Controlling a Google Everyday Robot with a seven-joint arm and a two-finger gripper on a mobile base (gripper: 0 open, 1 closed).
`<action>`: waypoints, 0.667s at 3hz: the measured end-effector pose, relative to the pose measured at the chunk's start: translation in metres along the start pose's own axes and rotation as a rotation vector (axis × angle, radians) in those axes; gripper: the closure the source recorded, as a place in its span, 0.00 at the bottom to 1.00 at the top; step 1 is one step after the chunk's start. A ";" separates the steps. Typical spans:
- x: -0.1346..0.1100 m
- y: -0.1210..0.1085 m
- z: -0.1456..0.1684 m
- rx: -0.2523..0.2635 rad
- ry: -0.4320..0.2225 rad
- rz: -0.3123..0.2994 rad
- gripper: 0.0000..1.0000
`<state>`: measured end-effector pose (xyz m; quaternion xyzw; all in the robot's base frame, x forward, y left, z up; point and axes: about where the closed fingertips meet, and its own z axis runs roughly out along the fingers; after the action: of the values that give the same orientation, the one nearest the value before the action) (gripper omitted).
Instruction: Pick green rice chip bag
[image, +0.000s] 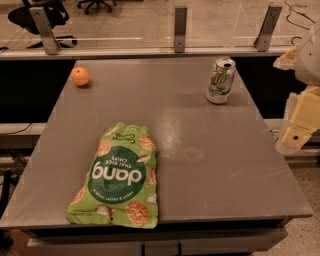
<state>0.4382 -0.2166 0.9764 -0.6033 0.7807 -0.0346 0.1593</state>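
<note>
Worktop (210, 150): grey, flat, scuffed, with 3 items on it.

1. Green rice chip bag (119, 177): lies flat on the near-left part of the worktop. Its lower end is at the front edge. The white "dang" lettering on the dark-green circle reads upside down from this camera. Round tan chip pictures sit around the circle. The surface is crinkled, and nothing touches it.
2. Soda can (220, 80): green and white, upright, at the far right of the worktop, close to the right edge. Well apart from the bag.
3. Orange (80, 76): small and round, at the far-left corner, well apart from both the bag and the can.

Hand (299, 120): cream-coloured parts show at the right border of the view, beyond the worktop's right edge and partly cut off by the frame. It holds nothing that can be seen and touches no item. It is well apart from the bag, and the can is the item closest to it. The hand is spread.

Background: a rail with 3 metal posts (180, 29) runs behind the worktop, and an office chair (40, 14) stands on the floor beyond.
</note>
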 end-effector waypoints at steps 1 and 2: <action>0.000 0.000 0.000 0.000 0.000 0.000 0.00; -0.014 -0.004 0.010 -0.015 -0.048 -0.021 0.00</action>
<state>0.4475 -0.2026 0.9705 -0.6133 0.7705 -0.0162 0.1732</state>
